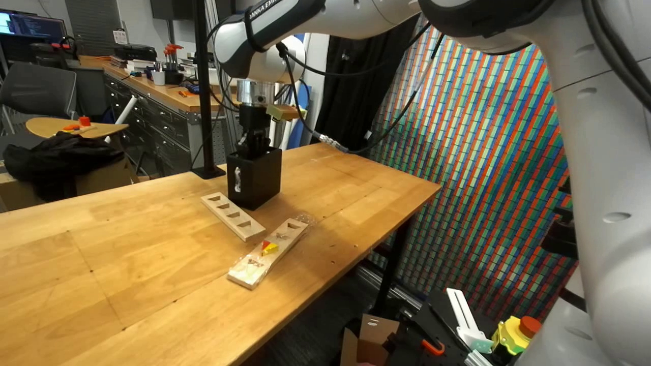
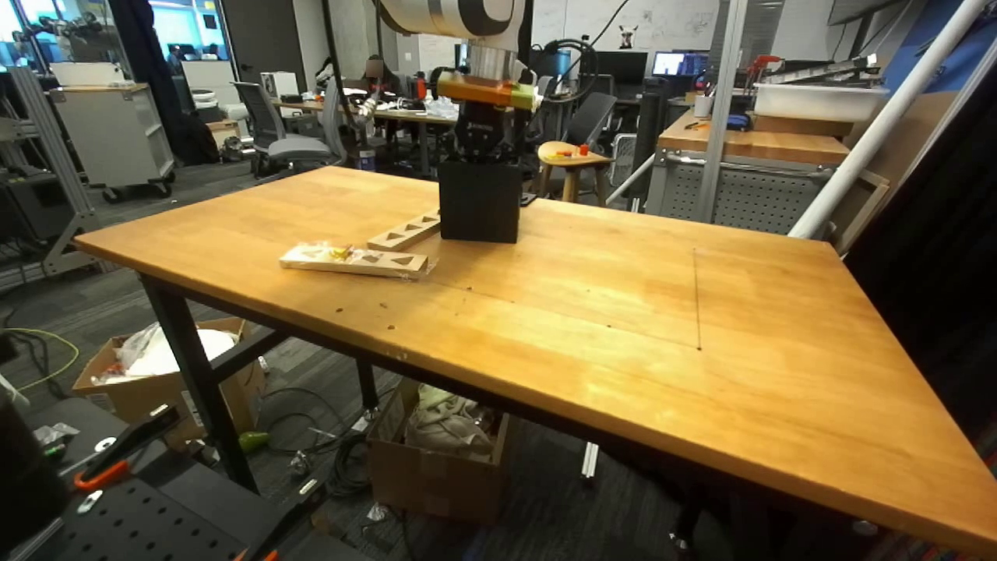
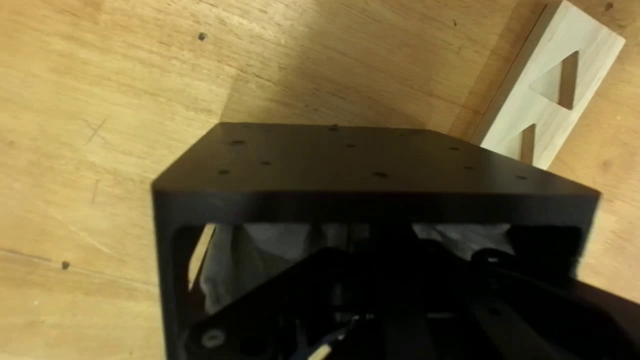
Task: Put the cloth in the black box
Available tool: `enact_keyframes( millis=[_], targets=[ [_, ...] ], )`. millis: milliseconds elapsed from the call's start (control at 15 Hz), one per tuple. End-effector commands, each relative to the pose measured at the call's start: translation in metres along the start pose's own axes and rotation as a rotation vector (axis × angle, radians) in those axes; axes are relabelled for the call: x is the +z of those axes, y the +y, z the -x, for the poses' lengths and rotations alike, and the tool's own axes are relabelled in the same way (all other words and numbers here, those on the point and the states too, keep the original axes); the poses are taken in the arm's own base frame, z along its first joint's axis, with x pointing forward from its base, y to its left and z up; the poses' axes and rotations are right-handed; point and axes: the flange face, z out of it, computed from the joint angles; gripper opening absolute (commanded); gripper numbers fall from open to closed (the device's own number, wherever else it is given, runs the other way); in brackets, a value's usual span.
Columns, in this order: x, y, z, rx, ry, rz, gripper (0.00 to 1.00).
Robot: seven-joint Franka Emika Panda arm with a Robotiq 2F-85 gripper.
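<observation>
The black box stands upright on the wooden table in both exterior views [image 1: 262, 180] [image 2: 479, 204]; its near wall and rim fill the middle of the wrist view [image 3: 325, 160]. The white cloth [image 3: 280, 240] lies inside the box, bunched on both sides of the gripper in the wrist view. A bit of the cloth [image 1: 237, 179] shows white through an opening in the box's side. My gripper [image 1: 253, 145] points straight down with its fingers inside the box; it also shows in the wrist view [image 3: 392, 245]. Its fingertips are lost in the dark, so its grip is unclear.
Two pale wooden strips with holes lie beside the box: a bare one [image 1: 233, 216] close to it, and a plastic-wrapped one [image 1: 269, 254] with red and yellow pieces. A black post base [image 1: 208, 173] sits at the table's edge near the box.
</observation>
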Motion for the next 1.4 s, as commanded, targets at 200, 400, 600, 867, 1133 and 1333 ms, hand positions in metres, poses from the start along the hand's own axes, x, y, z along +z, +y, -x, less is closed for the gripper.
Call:
enact_keyframes(
  millis=[200,400,600,867,1133,1333],
  targets=[
    [-0.107,-0.026,0.033,-0.026,0.120,0.145,0.01],
    [-0.143,-0.023,0.050,-0.014,0.189,0.208,0.01],
    [-0.169,-0.023,0.065,-0.003,0.264,0.269,0.01],
    [-0.171,-0.018,0.061,-0.009,0.263,0.255,0.16],
    [-0.163,-0.016,0.059,-0.010,0.250,0.248,0.35],
    [-0.161,-0.016,0.058,-0.010,0.248,0.247,0.34]
  ],
)
